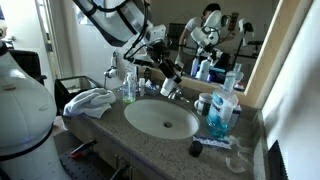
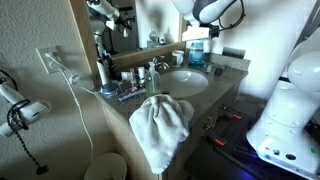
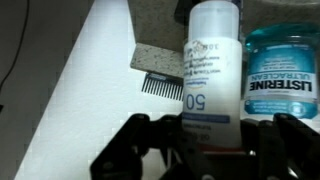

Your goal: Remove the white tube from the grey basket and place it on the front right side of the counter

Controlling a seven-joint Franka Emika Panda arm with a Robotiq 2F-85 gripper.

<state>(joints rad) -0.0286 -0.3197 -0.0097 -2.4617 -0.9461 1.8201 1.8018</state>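
White tube (image 3: pixel 212 70) pinched between gripper (image 3: pixel 215 138) fingers, held above counter (image 3: pixel 155 20). Mouthwash bottle (image 3: pixel 282 85) just beside, comb (image 3: pixel 160 85) below. Bottle likely knocked if tube swung sideways; tube may be set on comb.

Exterior light: dim, cool on my feed; white wall brighter than towel (image 2: pixel 160 125).
Wrist glare: pale surface (image 3: pixel 70 100) washes out.
Wrist focus: white tube (image 3: pixel 212 70) print soft; gripper (image 3: pixel 215 135) dark, blurred.

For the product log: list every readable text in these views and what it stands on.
"50": in blue on the white tube; the small print above it is too blurred to read.
"LISTERINE ULTRACLEAN": on the blue mouthwash bottle.
In both exterior views, all labels are too small to read.
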